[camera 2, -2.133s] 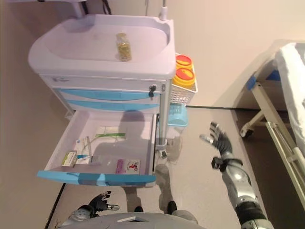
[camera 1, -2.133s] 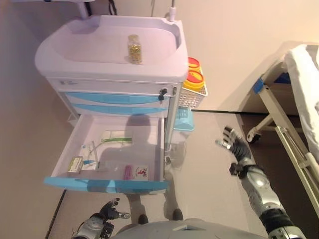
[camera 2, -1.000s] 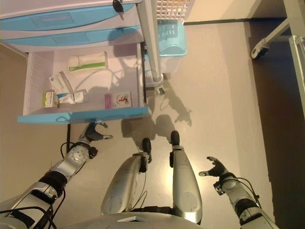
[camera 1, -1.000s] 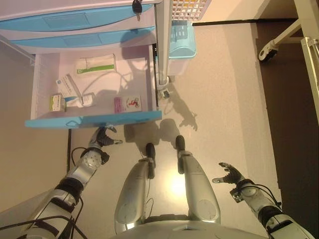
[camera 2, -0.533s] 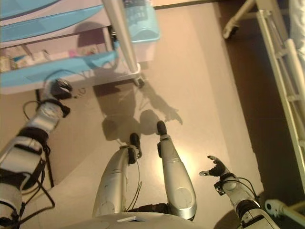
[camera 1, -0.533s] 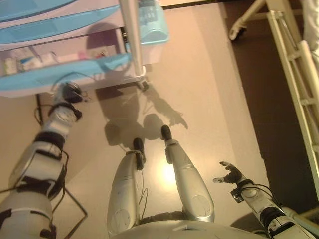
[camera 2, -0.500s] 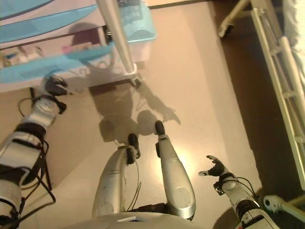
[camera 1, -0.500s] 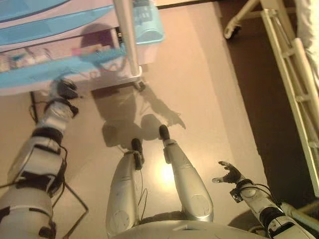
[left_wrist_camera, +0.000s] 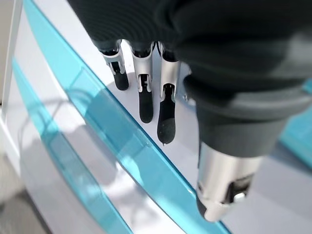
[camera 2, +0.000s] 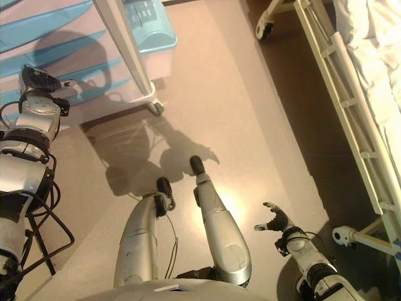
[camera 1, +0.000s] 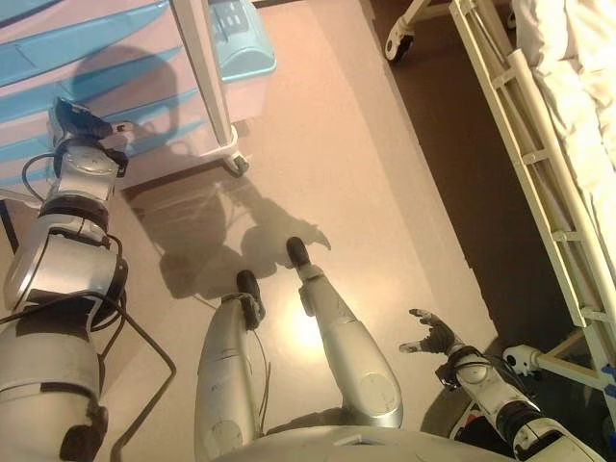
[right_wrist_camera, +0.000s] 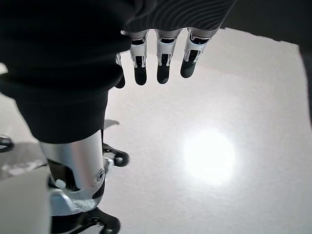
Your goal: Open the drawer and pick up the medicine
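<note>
The cart point(camera 1: 135, 43) with blue-fronted drawers stands at the upper left. No drawer's inside shows, and no medicine is in view. My left hand point(camera 1: 82, 125) is up against a blue drawer front point(left_wrist_camera: 112, 141). Its fingers point(left_wrist_camera: 146, 92) are straight and point at the drawer's face; it holds nothing. My right hand point(camera 1: 431, 337) hangs low at the lower right over the bare floor, far from the cart. Its fingers point(right_wrist_camera: 161, 63) are spread and empty.
A light blue bin point(camera 1: 236, 38) hangs on the cart's right side beside a white upright post point(camera 1: 207, 77). A bed with a white rail frame point(camera 1: 520, 144) and white sheet runs along the right, with casters point(camera 1: 397, 46) on the dark floor strip.
The camera has swung right and down. My left hand has risen from below the drawer's front edge onto the drawer fronts. The drawer's inside and its contents no longer show.
</note>
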Controlling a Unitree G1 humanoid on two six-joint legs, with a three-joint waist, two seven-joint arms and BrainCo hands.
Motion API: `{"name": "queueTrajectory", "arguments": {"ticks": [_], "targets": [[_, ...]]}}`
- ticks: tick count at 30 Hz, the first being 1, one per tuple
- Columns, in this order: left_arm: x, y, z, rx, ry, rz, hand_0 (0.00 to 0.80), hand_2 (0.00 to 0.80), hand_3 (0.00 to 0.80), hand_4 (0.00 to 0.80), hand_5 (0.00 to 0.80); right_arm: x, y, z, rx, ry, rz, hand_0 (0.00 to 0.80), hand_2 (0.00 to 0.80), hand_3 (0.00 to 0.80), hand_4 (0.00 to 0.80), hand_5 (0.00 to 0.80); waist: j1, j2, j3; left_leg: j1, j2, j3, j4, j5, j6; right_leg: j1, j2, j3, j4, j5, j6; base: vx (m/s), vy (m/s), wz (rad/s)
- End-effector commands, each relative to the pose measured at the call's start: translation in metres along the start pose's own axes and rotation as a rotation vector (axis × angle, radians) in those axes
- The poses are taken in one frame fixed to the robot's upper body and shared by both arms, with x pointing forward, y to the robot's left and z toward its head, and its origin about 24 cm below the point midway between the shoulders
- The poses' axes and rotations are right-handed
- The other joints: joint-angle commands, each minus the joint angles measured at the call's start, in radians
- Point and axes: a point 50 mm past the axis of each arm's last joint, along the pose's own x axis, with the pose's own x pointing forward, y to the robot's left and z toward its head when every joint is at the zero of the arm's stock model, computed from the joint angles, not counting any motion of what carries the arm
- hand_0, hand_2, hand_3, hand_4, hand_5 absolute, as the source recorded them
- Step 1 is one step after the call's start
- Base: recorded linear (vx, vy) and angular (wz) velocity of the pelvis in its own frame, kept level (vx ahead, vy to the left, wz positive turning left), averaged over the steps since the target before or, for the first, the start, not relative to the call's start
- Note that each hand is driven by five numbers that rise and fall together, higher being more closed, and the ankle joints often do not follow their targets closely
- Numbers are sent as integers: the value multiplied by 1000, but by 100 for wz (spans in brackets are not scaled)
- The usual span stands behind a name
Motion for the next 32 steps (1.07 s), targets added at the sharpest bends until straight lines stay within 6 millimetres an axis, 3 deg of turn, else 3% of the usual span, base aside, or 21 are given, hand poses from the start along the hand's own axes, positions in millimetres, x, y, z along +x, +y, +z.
{"name": "queueTrajectory", "arguments": {"ticks": [1,5,9,14,18,21,24,27,31,32], "targets": [[0,14,5,-201,-120,-112,0,0,0,0,0,-12,12,-19,-39,32,21,0,0,0,0,0,-2,40,-65,136,-43,24,-119,-95,17,80,-21,30,-35,-20,6,-68,-154,2],[-32,-31,-51,-363,-53,-413,0,0,0,0,0,-11,19,-15,-31,34,12,0,0,0,0,0,53,75,-104,237,-74,-1,-219,-61,10,181,-66,-2,-89,-32,12,54,-105,8],[-71,-56,-114,-383,94,-528,0,0,0,0,0,-11,24,-16,-11,60,13,0,0,0,0,0,107,98,-164,332,-92,-37,-332,-17,-11,283,-95,-47,-142,-52,10,52,-113,31],[-163,-90,-213,-396,433,-639,0,0,0,0,0,-16,41,-28,-2,124,55,0,0,0,0,0,181,129,-275,476,-85,-113,-499,50,-50,447,-102,-134,-220,-89,-6,66,-130,41],[-233,-95,-267,-331,688,-634,0,0,0,0,0,-17,50,-36,16,183,100,0,0,0,0,0,223,137,-346,542,-69,-160,-571,87,-75,525,-93,-189,-260,-105,-25,9,-125,56],[-275,-95,-292,-279,848,-691,0,0,0,0,0,-17,57,-38,50,206,121,0,0,0,0,0,246,135,-371,578,-58,-174,-618,111,-90,576,-87,-225,-298,-108,-36,-48,-92,40],[-315,-100,-304,-268,986,-783,0,0,0,0,0,-17,58,-42,112,235,105,0,0,0,0,0,268,134,-387,593,-53,-182,-642,125,-101,615,-82,-258,-339,-104,-44,-58,-60,47],[-344,-98,-314,-273,1134,-748,0,0,0,0,0,-17,59,-46,150,279,93,0,0,0,0,0,284,130,-398,604,-53,-186,-647,126,-108,643,-80,-281,-371,-97,-47,-50,-21,40],[-349,-103,-312,-158,1039,-824,0,0,0,0,0,-18,65,-48,136,310,111,0,0,0,0,0,293,119,-408,609,-51,-179,-641,123,-111,653,-84,-295,-379,-92,-47,-16,-31,8],[-345,-120,-299,-181,953,-835,0,0,0,0,0,-19,73,-48,145,323,121,0,0,0,0,0,298,109,-416,619,-50,-173,-644,114,-106,661,-87,-299,-385,-88,-41,-10,-42,3]]}}
